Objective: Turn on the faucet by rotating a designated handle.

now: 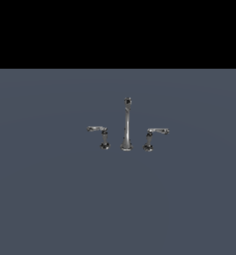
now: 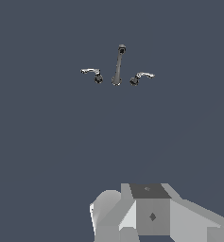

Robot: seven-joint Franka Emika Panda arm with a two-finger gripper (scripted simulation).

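Note:
The faucet is a small chrome three-piece set on the grey floor. Its tall thin spout (image 1: 126, 124) stands in the middle, with a knobbed top. The handle (image 1: 155, 134) is the short lever at the exterior view's right of the spout, its arm pointing right. The twin lever (image 1: 99, 132) stands at the left, arm pointing left. In the wrist view the spout (image 2: 118, 66), the handle (image 2: 142, 76) and the twin lever (image 2: 92, 73) look small and far off. Only grey parts of my gripper (image 2: 151, 215) show at the picture's edge, well apart from the faucet. Its fingertips are hidden.
A plain grey floor (image 1: 50, 199) lies all around the faucet. A black background fills the top of the exterior view. My arm does not show in the exterior view.

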